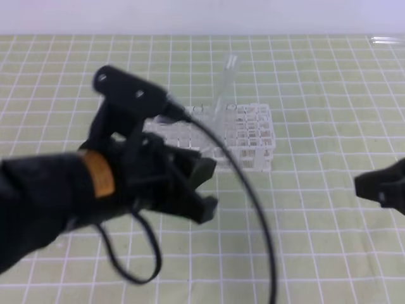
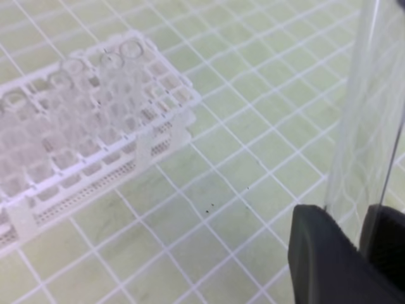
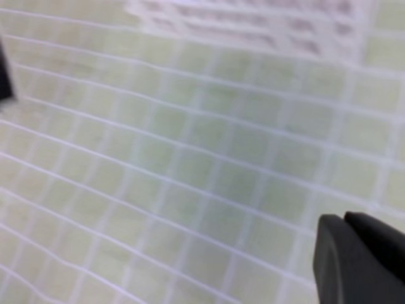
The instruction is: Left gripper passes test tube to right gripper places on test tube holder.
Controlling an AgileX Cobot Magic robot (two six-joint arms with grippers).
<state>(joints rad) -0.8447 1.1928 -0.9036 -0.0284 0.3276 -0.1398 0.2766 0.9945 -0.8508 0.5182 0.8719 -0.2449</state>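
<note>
My left gripper (image 1: 205,188) hangs above the mat in front of the test tube holder (image 1: 253,136). In the left wrist view its two black fingers (image 2: 323,253) are shut on the lower end of the clear test tube (image 2: 367,126), which rises steeply out of the frame. From above, the tube (image 1: 224,85) shows as a faint tilted streak over the white rack. My right gripper (image 1: 380,187) waits at the right edge, well apart from the tube, and its jaws (image 3: 345,221) are shut with nothing in them. The holder (image 2: 95,126) lies behind the held tube.
Other clear tubes (image 2: 120,54) stand in a row along the rack. A green mat with a white grid (image 1: 316,95) covers the table. The left arm's black cable (image 1: 253,202) loops over the mat in front of the rack.
</note>
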